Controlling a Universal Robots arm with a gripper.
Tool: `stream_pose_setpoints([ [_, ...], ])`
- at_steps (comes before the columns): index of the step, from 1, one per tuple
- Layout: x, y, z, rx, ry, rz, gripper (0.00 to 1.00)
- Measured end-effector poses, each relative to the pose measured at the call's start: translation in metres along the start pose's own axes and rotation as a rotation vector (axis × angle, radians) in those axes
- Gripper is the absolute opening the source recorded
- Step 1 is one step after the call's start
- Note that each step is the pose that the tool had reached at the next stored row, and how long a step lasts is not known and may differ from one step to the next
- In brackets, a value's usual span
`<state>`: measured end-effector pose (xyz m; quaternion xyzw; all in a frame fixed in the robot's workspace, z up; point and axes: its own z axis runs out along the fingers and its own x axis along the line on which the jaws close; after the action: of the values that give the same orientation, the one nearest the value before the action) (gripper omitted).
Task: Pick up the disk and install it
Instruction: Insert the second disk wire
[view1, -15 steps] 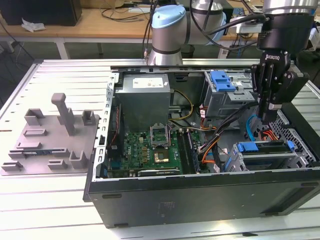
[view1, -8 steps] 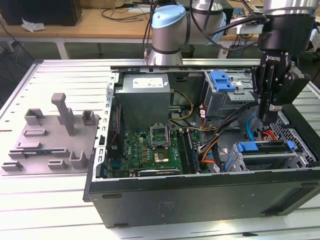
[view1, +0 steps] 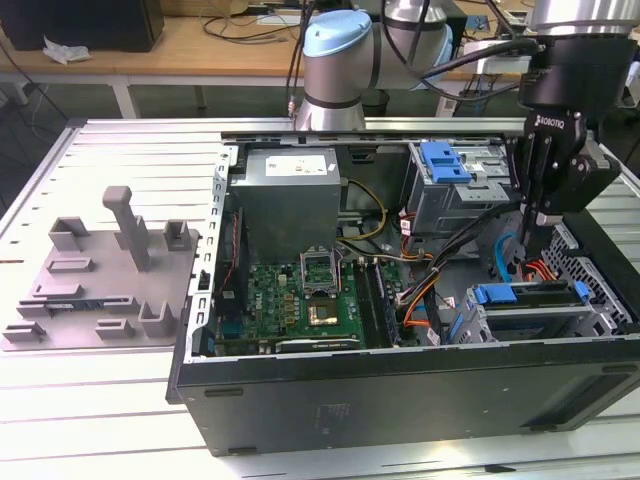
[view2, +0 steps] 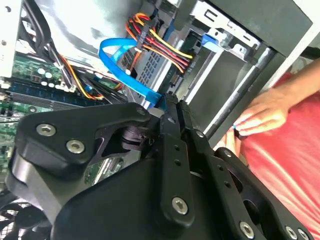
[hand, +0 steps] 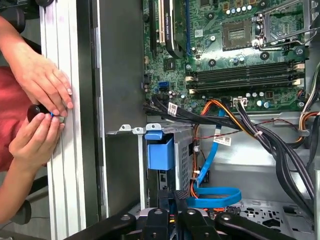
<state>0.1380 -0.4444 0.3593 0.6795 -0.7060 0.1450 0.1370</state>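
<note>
Hanging vertically inside open computer case (view1: 400, 400), gripper (view1: 540, 215) closed on blue cable, above disk (view1: 535, 300) seated in bay

The scene is seen in the exterior view from above and off to one side, at a moderate distance, with the open case (view1: 400, 300) on the worktop (view1: 100, 400) taken in whole. In the first wrist view the case is looked into from close by, past the gripper (hand: 175, 220), toward the motherboard (hand: 225, 50). In the second wrist view the gripper (view2: 170, 130) is seen very near, facing the drive cage (view2: 220, 65). The blue cable (hand: 215, 195) and a person's hands (hand: 40, 100) are shared by both wrist views.
</note>
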Motion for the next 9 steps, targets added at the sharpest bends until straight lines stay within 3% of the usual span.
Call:
stream_pose_setpoints([
  [1,0.0030,-0.0001,0.0012,0.0002,-0.0354,0.001,0.16],
  [3,0.0064,-0.0003,0.0028,0.0001,-0.0640,0.001,0.16],
  [5,0.0120,-0.0005,0.0051,0.0002,-0.0990,0.002,0.16],
  [6,0.0159,-0.0006,0.0068,0.0001,-0.1134,0.002,0.16],
  [8,0.0204,-0.0008,0.0087,0.0001,-0.1271,0.003,0.16],
  [9,0.0236,-0.0009,0.0100,-0.0002,-0.1381,0.003,0.16],
])
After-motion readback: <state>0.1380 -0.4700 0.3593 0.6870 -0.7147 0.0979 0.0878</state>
